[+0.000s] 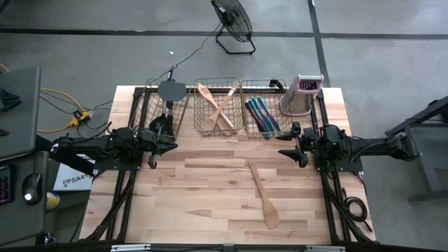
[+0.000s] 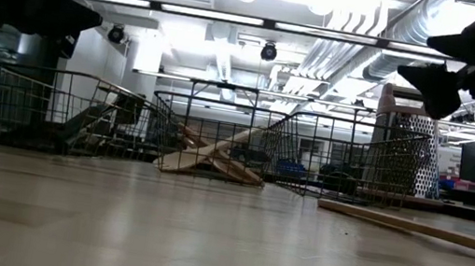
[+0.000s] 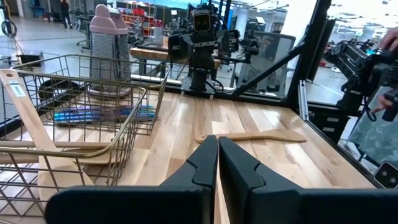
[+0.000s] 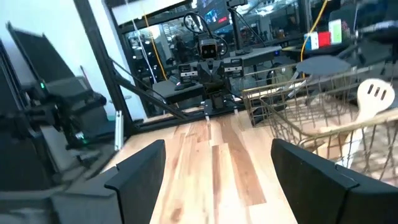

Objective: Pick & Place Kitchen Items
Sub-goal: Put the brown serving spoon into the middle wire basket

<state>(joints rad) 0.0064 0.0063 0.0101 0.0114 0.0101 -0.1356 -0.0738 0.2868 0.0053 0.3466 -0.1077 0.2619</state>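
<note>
A pale wooden spatula (image 1: 263, 194) lies flat on the table, right of the middle; it also shows in the left wrist view (image 3: 252, 136) and the low view (image 2: 421, 228). Dark grey spatulas (image 1: 170, 94) rest in the left wire basket, pale wooden utensils (image 1: 217, 105) in the middle one, slim blue and purple pieces (image 1: 262, 114) in the right one. My left gripper (image 1: 173, 140) is shut and empty at the table's left, in front of the left basket. My right gripper (image 1: 283, 145) is open and empty at the right, in front of the right basket.
Three wire baskets (image 1: 218, 131) stand in a row along the far edge. An upright metal box grater (image 1: 302, 96) with a pinkish top stands at the far right. Bare tabletop (image 1: 203, 203) lies in front of both arms. A fan stands on the floor beyond the table.
</note>
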